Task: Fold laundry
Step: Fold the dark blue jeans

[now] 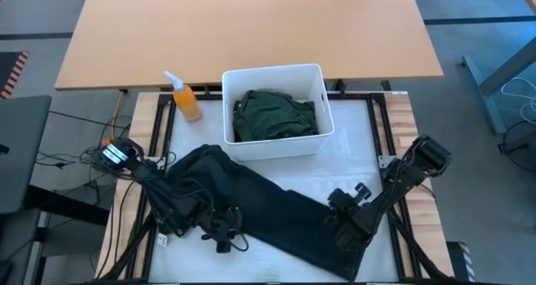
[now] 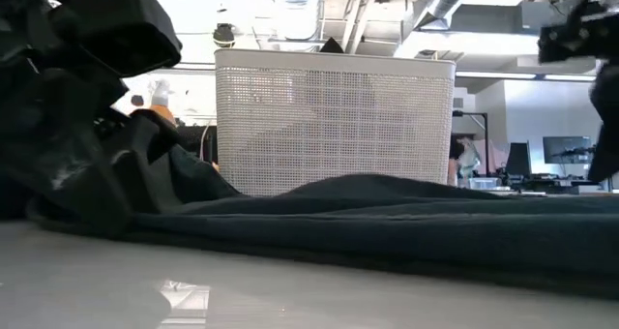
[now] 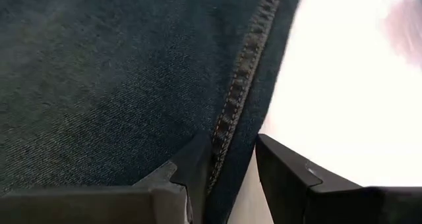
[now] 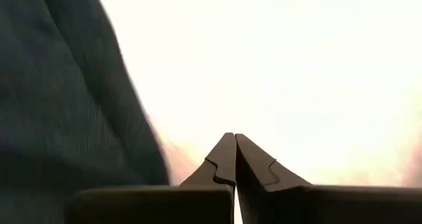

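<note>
- Long black trousers (image 1: pixel 268 214) of heavy, twill-like woven cloth are being seen spread slantwise across the white table (image 1: pixel 352 147), just in front of the bin and reaching toward the table's near right corner.
- In the left wrist view, the trousers' edge (image 3: pixel 241 79) is being shown as a raised hem with a row of thick stitching, lying against the glossy white table top.
- The left claw (image 3: pixel 234 168) is being held at the trousers' near left part, its two dark wedge-shaped fingers set partly apart with the stitched hem lying between them; whether the cloth is being pinched cannot be told.
- The right claw (image 4: pixel 234 161) is being held with its pointed fingertips pressed together and nothing between them, over the bare table just beside the trousers' right end (image 4: pixel 66 112).
- A dark green garment (image 1: pixel 275 116) is being kept crumpled in soft folds inside the white rectangular bin (image 1: pixel 276 74), whose wall is being shown as a fine perforated mesh (image 2: pixel 334 121) in the low view.
- An orange spray bottle (image 1: pixel 185 99) with a white nozzle is being seen beside the bin's left wall, at the table's edge.
</note>
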`<move>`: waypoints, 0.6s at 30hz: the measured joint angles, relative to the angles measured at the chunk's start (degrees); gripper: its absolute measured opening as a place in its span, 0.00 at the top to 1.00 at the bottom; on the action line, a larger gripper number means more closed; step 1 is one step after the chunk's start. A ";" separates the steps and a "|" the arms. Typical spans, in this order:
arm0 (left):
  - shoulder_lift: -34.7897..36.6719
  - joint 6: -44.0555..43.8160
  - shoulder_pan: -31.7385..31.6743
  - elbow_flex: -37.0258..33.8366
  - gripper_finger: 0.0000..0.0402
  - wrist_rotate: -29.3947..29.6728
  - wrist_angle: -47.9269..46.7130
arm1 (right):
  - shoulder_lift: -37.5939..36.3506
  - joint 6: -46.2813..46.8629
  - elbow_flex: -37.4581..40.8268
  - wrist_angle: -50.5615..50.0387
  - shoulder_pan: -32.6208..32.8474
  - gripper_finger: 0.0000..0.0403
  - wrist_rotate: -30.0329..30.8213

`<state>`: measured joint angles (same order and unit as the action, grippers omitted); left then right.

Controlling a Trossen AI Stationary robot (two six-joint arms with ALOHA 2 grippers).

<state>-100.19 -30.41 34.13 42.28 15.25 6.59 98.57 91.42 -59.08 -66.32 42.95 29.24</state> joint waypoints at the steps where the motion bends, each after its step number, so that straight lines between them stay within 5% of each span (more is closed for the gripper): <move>1: 0.51 0.77 0.04 -0.06 0.72 0.61 -0.04 | -0.09 -0.29 -0.79 -0.97 0.00 0.94 0.18; 8: 5.15 9.46 -1.93 -0.17 0.72 4.92 5.74 | -0.10 -5.97 -6.93 4.20 0.91 0.94 0.75; 18: 4.97 19.63 -12.01 0.01 0.72 0.46 17.37 | 0.10 -19.33 -4.08 38.80 7.21 0.94 5.12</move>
<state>-95.22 -10.78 22.13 42.28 15.72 23.96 98.67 72.10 -63.16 -27.52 50.16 34.36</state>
